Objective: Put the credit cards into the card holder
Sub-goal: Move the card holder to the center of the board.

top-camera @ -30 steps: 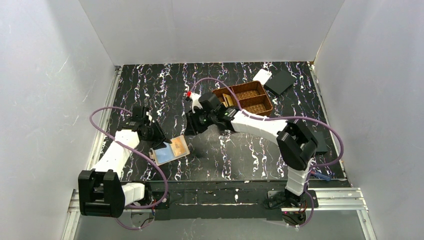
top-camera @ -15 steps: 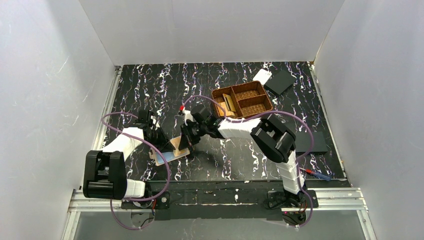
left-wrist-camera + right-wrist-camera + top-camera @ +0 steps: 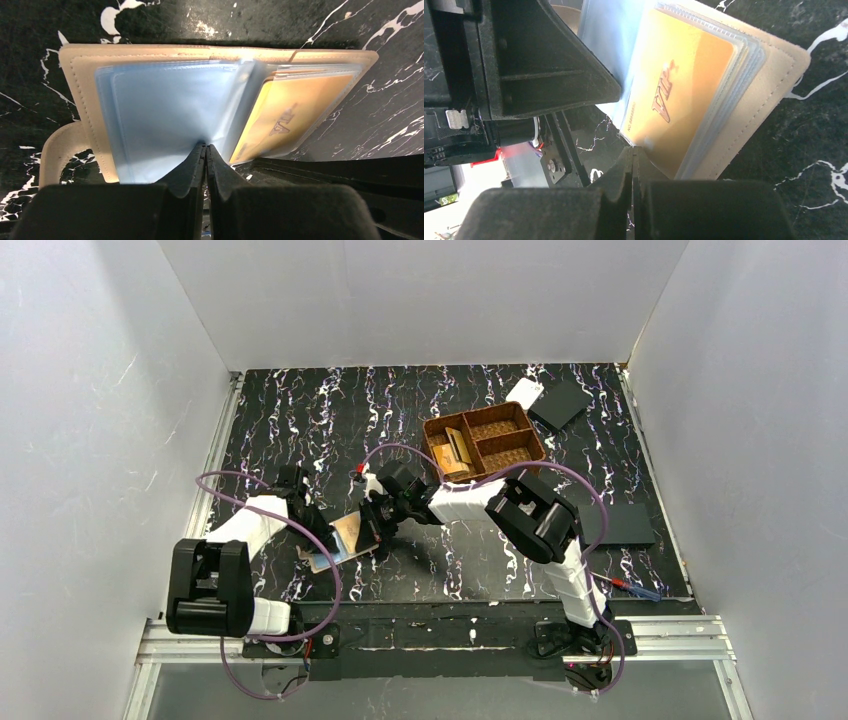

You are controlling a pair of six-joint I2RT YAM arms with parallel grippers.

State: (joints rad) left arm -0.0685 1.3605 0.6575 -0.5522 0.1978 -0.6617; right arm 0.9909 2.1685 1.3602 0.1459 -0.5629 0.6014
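Observation:
The tan card holder lies open near the table's front left. In the left wrist view my left gripper is shut on one of its blue plastic sleeves; the tan cover lies beneath. A golden credit card marked VIP lies against the holder's clear sleeves. My right gripper is shut on its near edge. The card also shows in the left wrist view. In the top view the left gripper and the right gripper meet over the holder. More golden cards stand in the basket.
A brown woven three-compartment basket stands behind the right arm. A white piece and a flat black square lie at the back right. Another black square lies at the right. Purple cables loop over both arms.
My right gripper has come from near the basket down and left to the holder. My left gripper has moved in onto the holder's left side, and its sleeves now stand lifted.

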